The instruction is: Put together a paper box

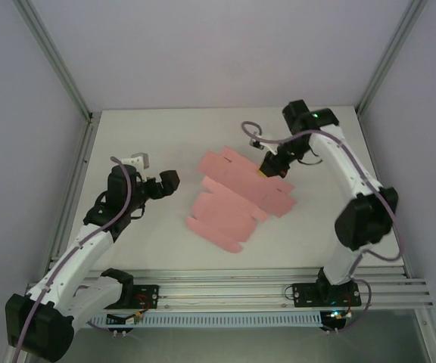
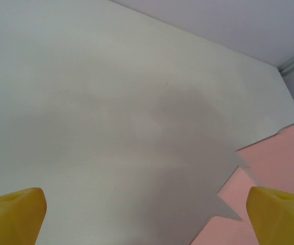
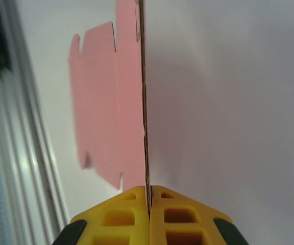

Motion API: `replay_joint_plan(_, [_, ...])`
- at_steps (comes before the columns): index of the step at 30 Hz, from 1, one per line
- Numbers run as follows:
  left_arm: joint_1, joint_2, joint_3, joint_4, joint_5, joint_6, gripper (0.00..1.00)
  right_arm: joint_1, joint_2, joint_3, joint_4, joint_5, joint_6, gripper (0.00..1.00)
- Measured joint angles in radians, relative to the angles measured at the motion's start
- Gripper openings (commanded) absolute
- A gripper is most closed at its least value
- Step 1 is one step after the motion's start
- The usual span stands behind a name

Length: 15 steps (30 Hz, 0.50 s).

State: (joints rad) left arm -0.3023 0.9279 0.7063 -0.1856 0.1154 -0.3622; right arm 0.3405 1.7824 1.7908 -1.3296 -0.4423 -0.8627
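1. Yellow fingertips of the right gripper (image 3: 148,204) sit closest in the right wrist view. They are pressed together on a thin edge of the paper box (image 3: 98,102), and the card runs straight up from between them, seen edge-on.
2. From above, the paper box (image 1: 237,193) is a salmon-pink die-cut sheet with flaps and tabs, held up unassembled over the middle of the table (image 1: 150,136). The right gripper (image 1: 272,168) clamps it at its far right part.
3. Just to the left of the sheet hangs the left gripper (image 1: 169,181), jaws spread wide and holding nothing. In its wrist view the pink edge lies near its right finger, not between the two.
4. Likely risk: the pinch covers only a narrow strip of thin card, so a quick pull could slide it out or tear the edge.
5. Nothing pins the opposite side. A push may swing the whole sheet in the air instead of bending it at a crease.
6. If the left gripper comes in low, it could catch a tab and crumple it, or fold a panel the wrong way.
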Motion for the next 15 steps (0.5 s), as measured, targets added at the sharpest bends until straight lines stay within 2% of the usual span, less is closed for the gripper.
replay_joint_plan(4, [0.0,0.034,-0.001,0.051,0.13,0.063,1.0,0.101,0.145,0.037,-0.005,0.307,-0.068,0.0])
replay_joint_plan(6, [0.0,0.066,-0.003,0.108,0.193,0.094,1.0,0.134,0.19,0.019,0.045,0.38,-0.099,0.0])
replay_joint_plan(9, [0.009,0.138,0.0,0.171,0.244,0.117,1.0,0.148,0.201,-0.02,0.167,0.391,-0.137,0.0])
replay_joint_plan(15, [0.028,0.346,0.094,0.162,0.267,0.122,1.0,0.175,0.103,-0.18,0.42,0.38,-0.179,0.0])
